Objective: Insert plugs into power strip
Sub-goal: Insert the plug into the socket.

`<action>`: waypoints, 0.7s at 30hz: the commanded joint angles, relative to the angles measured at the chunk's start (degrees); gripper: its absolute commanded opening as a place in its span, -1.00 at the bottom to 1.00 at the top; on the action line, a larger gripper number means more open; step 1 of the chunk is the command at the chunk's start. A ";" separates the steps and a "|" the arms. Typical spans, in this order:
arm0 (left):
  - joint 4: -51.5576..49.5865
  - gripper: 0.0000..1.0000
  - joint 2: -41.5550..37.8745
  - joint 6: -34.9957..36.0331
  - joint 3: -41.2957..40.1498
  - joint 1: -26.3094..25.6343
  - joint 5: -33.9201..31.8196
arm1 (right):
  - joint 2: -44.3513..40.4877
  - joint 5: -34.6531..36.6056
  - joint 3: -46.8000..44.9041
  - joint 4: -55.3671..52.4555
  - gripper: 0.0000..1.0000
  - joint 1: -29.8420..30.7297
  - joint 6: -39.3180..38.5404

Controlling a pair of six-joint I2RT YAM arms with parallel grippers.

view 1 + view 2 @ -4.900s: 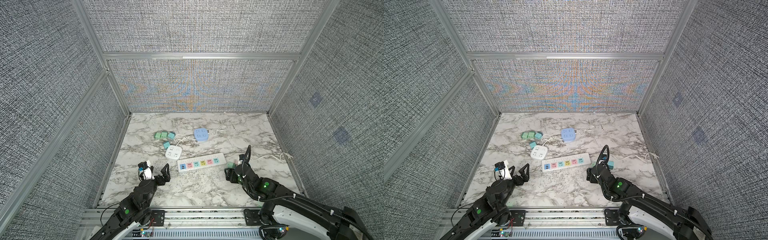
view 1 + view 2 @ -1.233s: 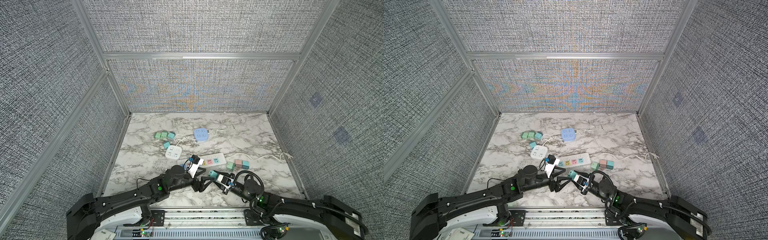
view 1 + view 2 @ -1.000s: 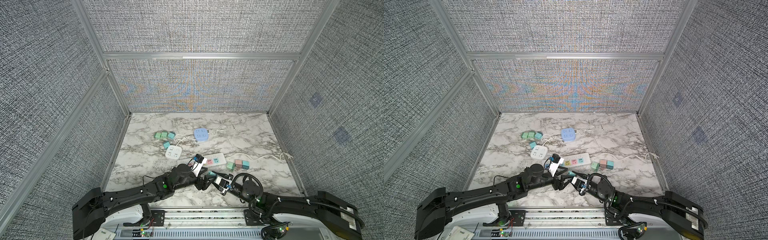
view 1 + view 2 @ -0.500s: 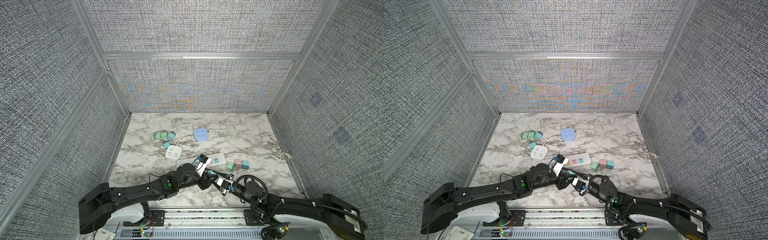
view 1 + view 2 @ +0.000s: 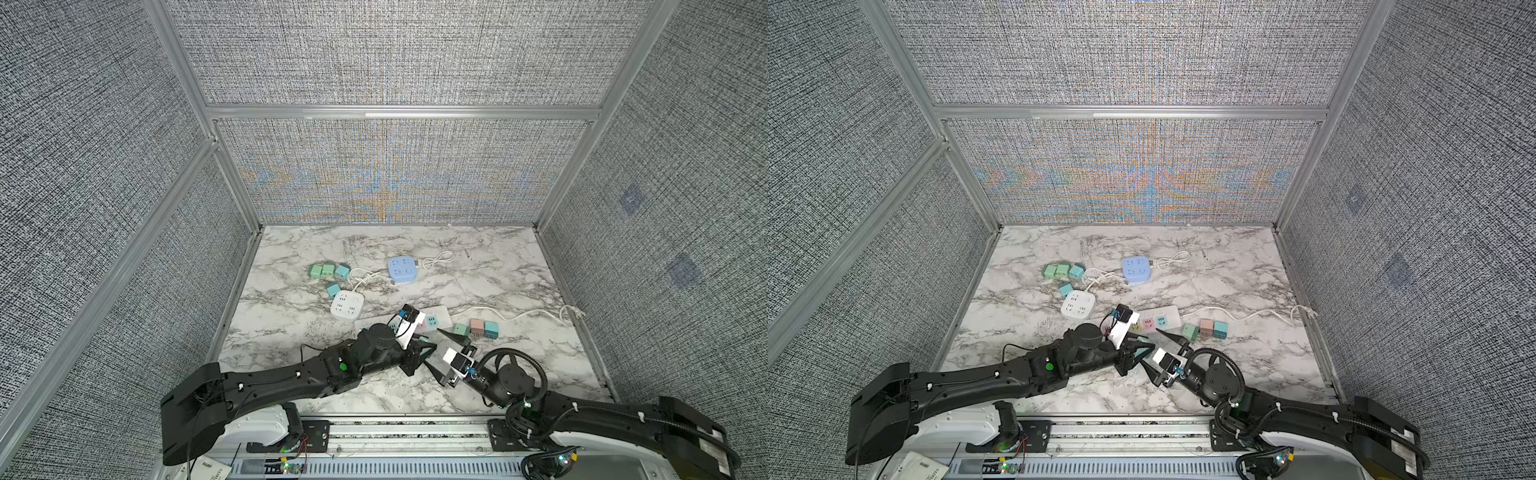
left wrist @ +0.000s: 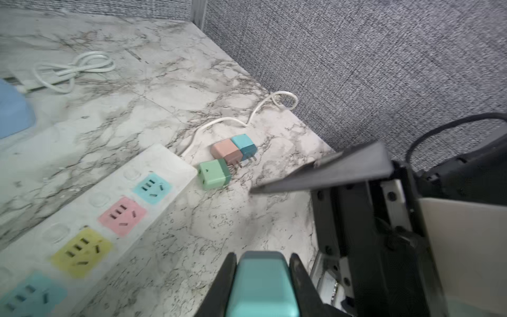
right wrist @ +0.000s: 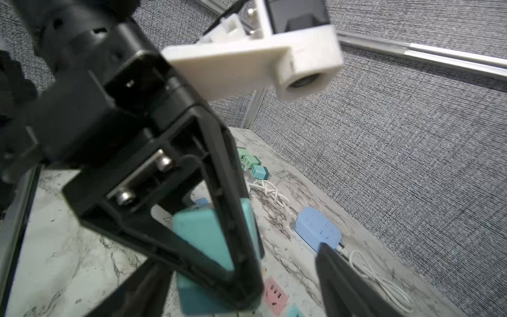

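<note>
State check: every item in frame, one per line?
Left gripper: shut on small teal plastic plug cube.
Right gripper: open, empty.
Long white power strip: visible sockets empty.
Three pastel plug cubes by strip's end: loose, unplugged.
Four green-teal plug cubes at the far side: loose, unplugged.
White square outlet block: top sockets empty.
Blue square outlet block: top sockets empty.

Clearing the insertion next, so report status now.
Left pincer shut on teal plug. Right pincer open, straddling it. Power strip close by, visible sockets empty.
</note>
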 commanded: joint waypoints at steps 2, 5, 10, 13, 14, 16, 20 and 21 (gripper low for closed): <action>-6.67 -1.00 -2.39 2.83 1.19 0.16 -11.81 | -5.60 8.86 -2.18 -2.71 0.99 0.04 7.80; -11.14 -1.00 -4.32 4.58 2.57 0.93 -19.40 | -10.98 20.71 -0.18 -11.07 0.99 -0.66 15.96; -10.57 -1.00 -8.92 12.84 1.44 1.75 -26.45 | -18.46 28.24 3.20 -25.92 0.99 -5.52 21.95; -8.34 -1.00 -11.22 22.04 0.28 1.73 -28.05 | -22.15 29.27 4.50 -33.10 0.99 -12.05 26.26; -8.18 -1.00 -11.62 23.70 0.48 1.74 -29.30 | -23.55 27.99 4.78 -35.22 0.99 -15.29 27.77; -6.27 -1.00 -12.09 28.71 -0.04 1.72 -30.00 | -25.54 23.17 4.63 -38.27 0.99 -22.59 30.73; -1.59 -1.00 -10.77 38.24 -1.09 1.74 -29.33 | -25.08 14.84 3.01 -38.44 0.99 -37.06 37.43; -1.11 -1.00 -10.05 41.12 -1.08 1.74 -26.58 | -23.53 12.87 2.73 -37.52 0.99 -40.52 39.21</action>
